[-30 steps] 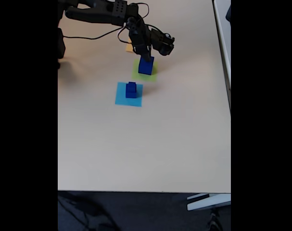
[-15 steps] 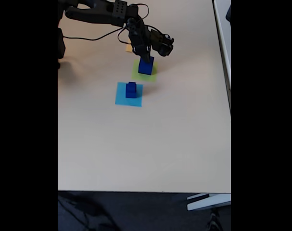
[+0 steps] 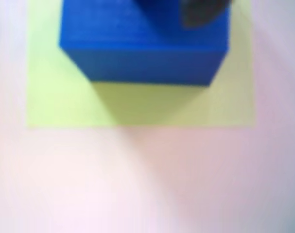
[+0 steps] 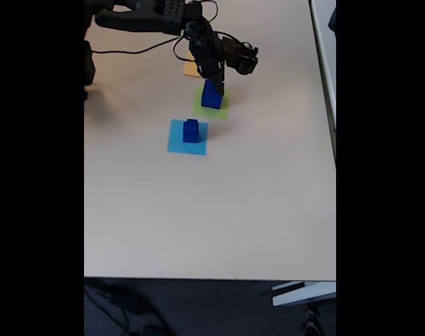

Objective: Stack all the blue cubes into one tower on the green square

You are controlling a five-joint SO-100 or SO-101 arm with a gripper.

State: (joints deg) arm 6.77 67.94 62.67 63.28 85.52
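While the gripper hangs right over the green square at the far side of the table, a large blue cube sits on that square, and the wrist view shows its near face and top with a dark fingertip laid against the top edge. The fingers are opening over this cube. Nearer the camera in the fixed view, a small stack of blue cubes stands on the light-blue square, close beside the green one, and an orange-yellow square peeks out behind the arm. My reading is that the base of the tower is being set down. The next move would call for lifting straight up without nudging the cube, then reaching to the stack on the light-blue square
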